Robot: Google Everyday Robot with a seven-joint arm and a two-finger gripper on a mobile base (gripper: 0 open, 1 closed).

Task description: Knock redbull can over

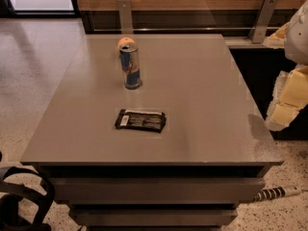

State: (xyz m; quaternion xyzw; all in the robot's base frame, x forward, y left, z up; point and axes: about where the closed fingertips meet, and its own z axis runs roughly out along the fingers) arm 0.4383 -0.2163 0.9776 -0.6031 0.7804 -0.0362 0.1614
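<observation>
Grey bench (202, 105), contents:
- Black snack wrapper (140, 120) lying flat, left of centre, nearer the front edge, well apart from the rest.
- Round orange (126, 42) toward the far-left corner, right behind redbull can (130, 66) and partly hidden by it. Touching or not: cannot tell.

Gripper (284, 105) off the right edge, about halfway along it, pale yellow, well apart from the can. Open or closed: open. Wrapper on the front-edge side of the gripper-to-can line.

Can: upright, slim and tall, blue and silver panels, red logo mid-body, silver top.

Floor: white power strip (276, 193) below the front-right corner, black straps (24, 201) by the front-left corner.
</observation>
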